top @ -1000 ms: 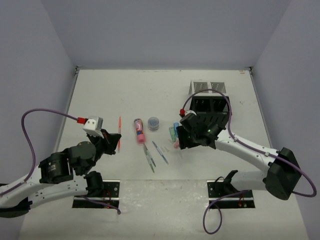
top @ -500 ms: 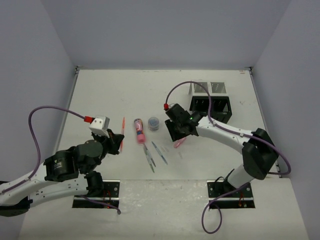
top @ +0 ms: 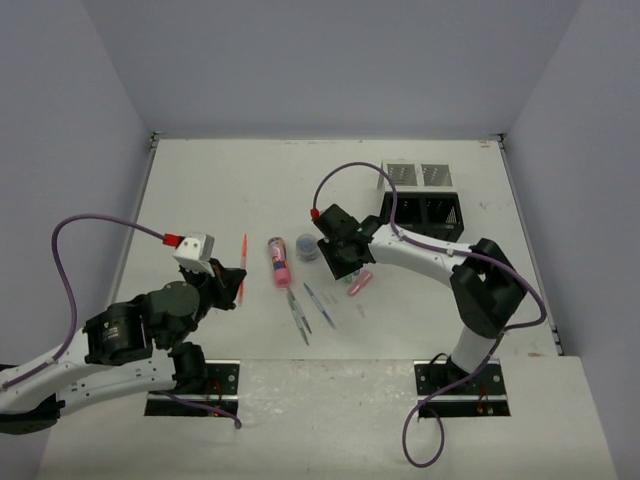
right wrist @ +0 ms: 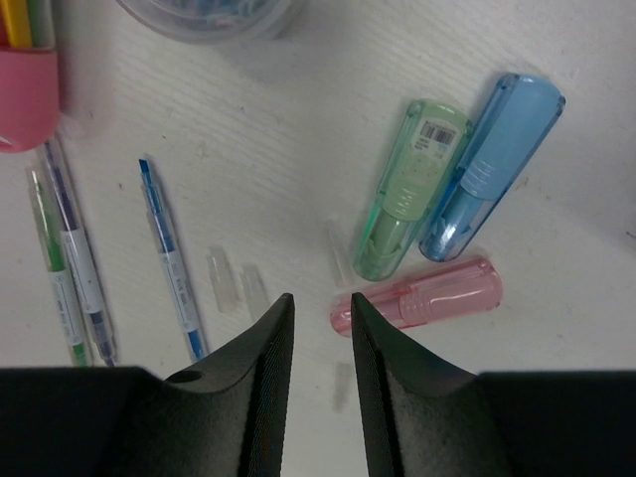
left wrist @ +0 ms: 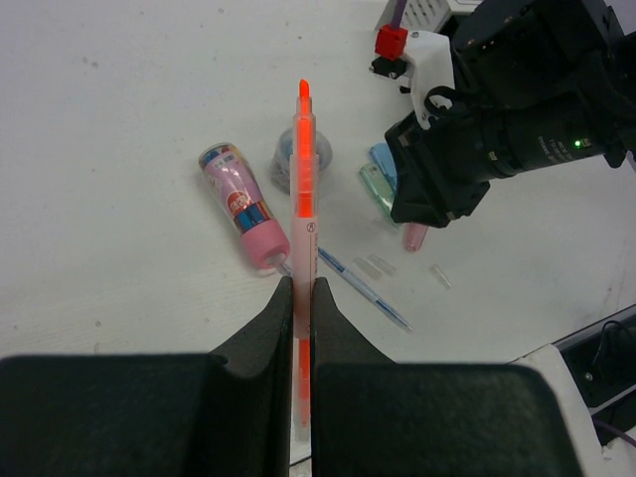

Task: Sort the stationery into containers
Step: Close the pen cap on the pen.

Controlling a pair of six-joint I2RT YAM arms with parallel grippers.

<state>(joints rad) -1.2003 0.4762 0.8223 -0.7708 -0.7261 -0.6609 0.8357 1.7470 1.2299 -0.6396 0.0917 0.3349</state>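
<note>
Nearest, left jaws: pressed together on the orange pen (left wrist: 303, 199), pinching it near the middle of the barrel, tip pointing away.
orange pen, handling: judged light, stiff and slick; taken near the middle, but could still swing or slide in the pinch if tipped fast.
thin pens (top: 300, 315): lay loose on the surface (top: 200, 190) between the two arms; judged very light and low-lying, best taken across mid-barrel.
clear bits (right wrist: 224, 283): lay just beside the blue pen (right wrist: 169, 258); too small to tell what they were; judged awkward to pinch.
right jaws: stood part spread with a narrow gap, above the surface, gripping nothing that showed; end of the pink marker (right wrist: 417, 298) appeared in that gap.
pink marker, handling: judged light, hard, smooth and round, apt to roll away; better taken across the barrel towards its middle than at the very end.
green marker (right wrist: 407, 189) and blue marker (right wrist: 487, 164): lay side by side, touching, just beyond the pink marker; judged likely to nudge each other if one were pinched alone.
pot (top: 307, 247): stood just beside the pink tube (top: 279, 262); round and wider than the pens, judged to need a broad hold across its sides.
black container (top: 425, 212) and white container (top: 418, 175): stood farthest off, at the right, the white one just behind the black one; well apart from the held pen; contents could not be told.
</note>
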